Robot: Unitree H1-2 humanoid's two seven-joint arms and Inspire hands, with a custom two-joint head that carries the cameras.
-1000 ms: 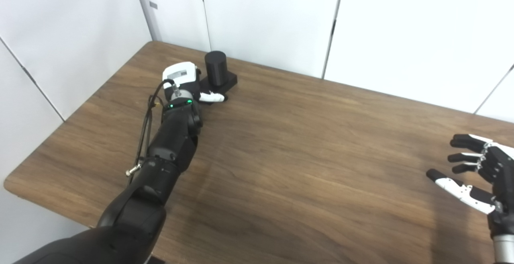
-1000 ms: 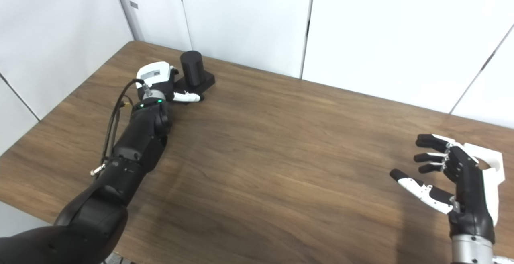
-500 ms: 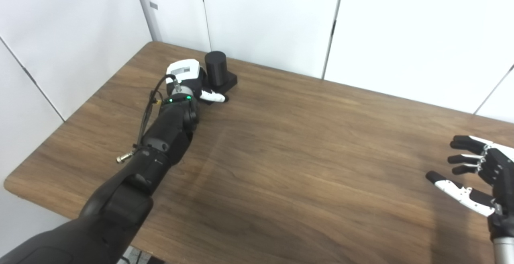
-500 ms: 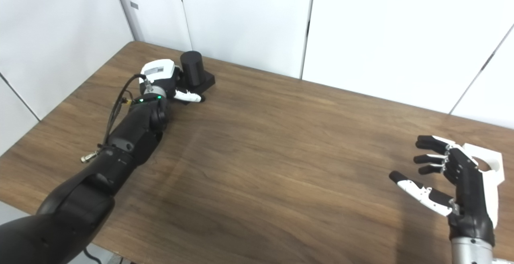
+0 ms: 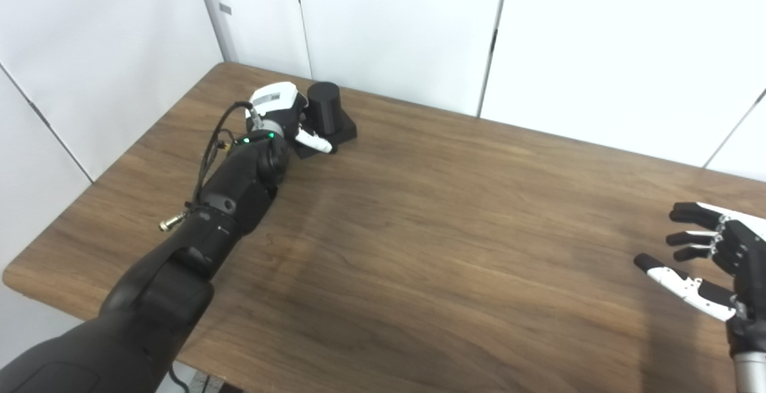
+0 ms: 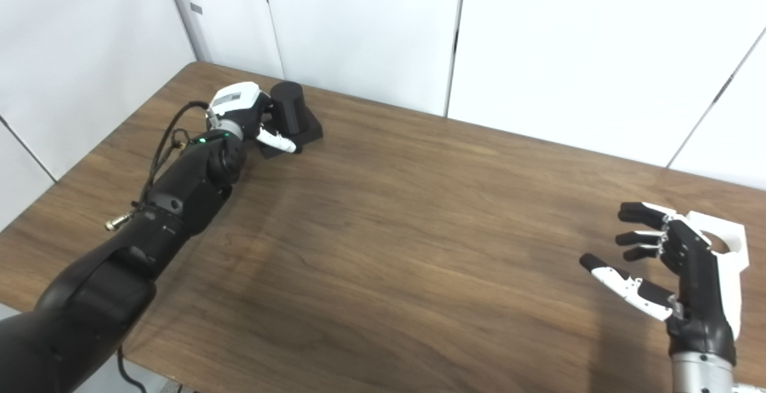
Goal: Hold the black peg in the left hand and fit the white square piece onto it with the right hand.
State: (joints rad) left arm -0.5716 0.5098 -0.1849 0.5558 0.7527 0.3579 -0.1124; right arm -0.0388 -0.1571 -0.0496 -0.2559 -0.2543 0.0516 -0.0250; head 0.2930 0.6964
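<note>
We take this for a robot test cell in a lab: plain white partition panels (image 5: 389,16) box in a lone wood-grain desk (image 5: 431,243)

One peg (image 5: 324,104), one piece (image 6: 727,243) (white)

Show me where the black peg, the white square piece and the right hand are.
black peg (image 5: 324,104), left eye view, cylinder side.
white square piece (image 6: 731,238), right eye view, flat top beside its hole.
right hand (image 6: 688,273), right eye view, back of the hand.
</note>
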